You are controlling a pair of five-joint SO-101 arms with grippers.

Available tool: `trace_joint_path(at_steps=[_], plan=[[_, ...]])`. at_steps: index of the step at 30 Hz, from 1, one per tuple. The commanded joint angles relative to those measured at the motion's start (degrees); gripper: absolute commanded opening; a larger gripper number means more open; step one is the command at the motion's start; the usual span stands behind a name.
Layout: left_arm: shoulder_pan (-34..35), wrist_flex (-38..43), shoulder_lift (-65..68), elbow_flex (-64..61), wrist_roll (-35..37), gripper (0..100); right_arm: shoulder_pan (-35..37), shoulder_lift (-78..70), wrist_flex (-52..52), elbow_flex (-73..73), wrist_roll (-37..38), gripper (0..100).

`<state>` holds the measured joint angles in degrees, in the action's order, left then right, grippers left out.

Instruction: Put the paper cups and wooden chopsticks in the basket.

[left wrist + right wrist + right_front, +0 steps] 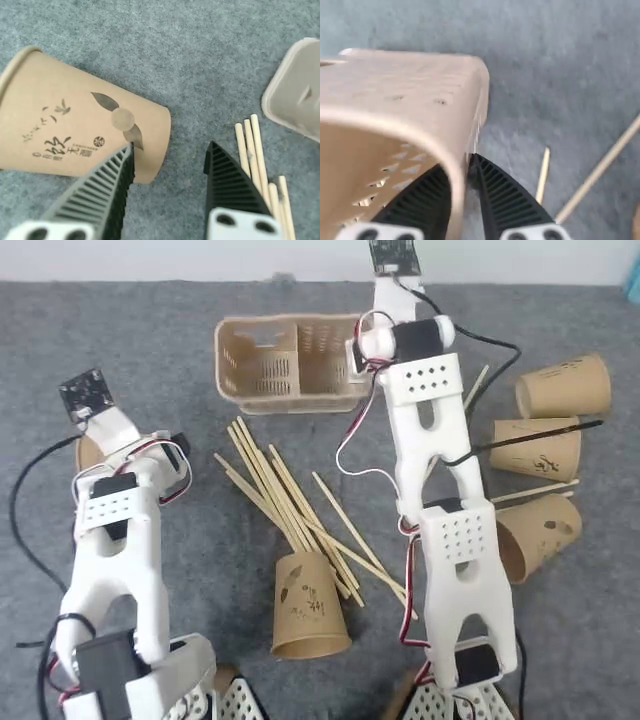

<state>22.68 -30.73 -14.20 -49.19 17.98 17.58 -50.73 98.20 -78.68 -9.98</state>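
Because the left arm (115,540) is bent over a paper cup (82,453) lying well to the left of the basket (258,390), the high view suggests a shift toward the cup before the descent. The right arm (440,450) is stretched out to the basket's right end, and the chopsticks (285,505) fan out just in front of the basket. In the left wrist view, the left gripper (170,160) is partly open, with one finger over the cup's narrow base end. Shifting toward the cup's middle would probably give a surer hold. In the right wrist view, the right gripper (462,180) is nearly closed and pinches the basket's wall, which should steady the basket.
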Motion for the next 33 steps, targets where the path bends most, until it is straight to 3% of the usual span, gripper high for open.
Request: trace_joint_path(at_steps=[1,7,16,33], plan=[[-0.44,1.14,0.09,0.04,0.09,22,-3.12,9.1,4.18,-0.88,-0.7,0.6],[-0.26,1.14,0.09,0.04,0.09,22,-4.62,16.84,4.88,2.64,-0.26,0.6],[-0.26,1.14,0.09,-0.04,0.09,22,-4.26,29.41,4.62,24.44,-0.7,0.6],[-0.18,1.14,0.09,-0.04,0.09,22,-5.14,25.01,4.44,32.0,-9.49,0.6]])
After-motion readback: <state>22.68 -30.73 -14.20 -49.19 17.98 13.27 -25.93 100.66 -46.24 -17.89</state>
